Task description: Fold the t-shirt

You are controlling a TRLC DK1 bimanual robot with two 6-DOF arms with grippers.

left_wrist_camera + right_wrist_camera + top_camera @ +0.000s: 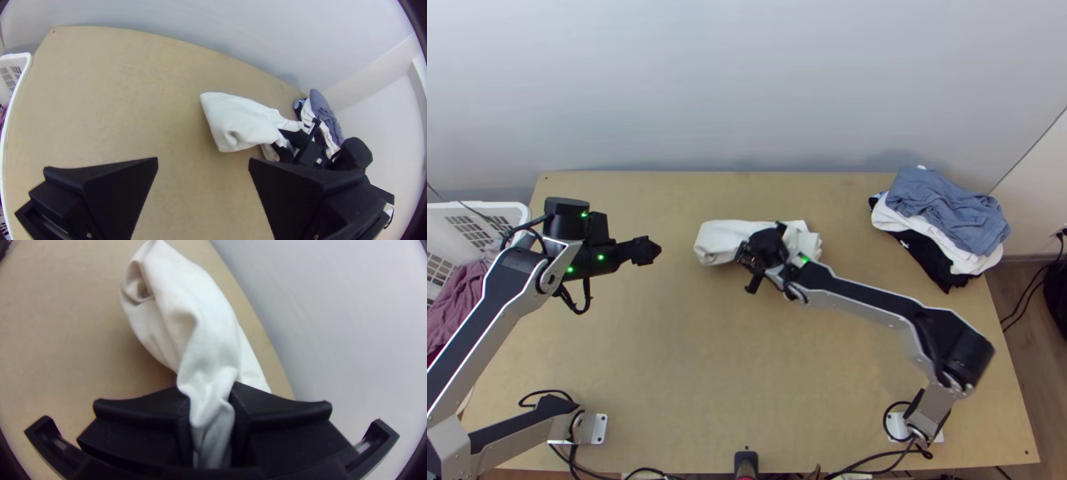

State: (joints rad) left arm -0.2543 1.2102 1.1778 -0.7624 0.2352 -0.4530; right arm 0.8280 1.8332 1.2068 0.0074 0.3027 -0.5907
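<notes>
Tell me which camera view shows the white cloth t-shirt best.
The right wrist view: the white t-shirt is closest there, creases clear, a bunched part pinched by the black right gripper. The top view shows it partly hidden by that gripper; the left wrist view, its free end, farther off.

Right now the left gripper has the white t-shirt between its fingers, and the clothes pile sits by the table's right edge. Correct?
Wrong side: the right gripper has the white t-shirt between its fingers, per the right wrist view. Clothes pile by the right edge of the table: yes.
</notes>
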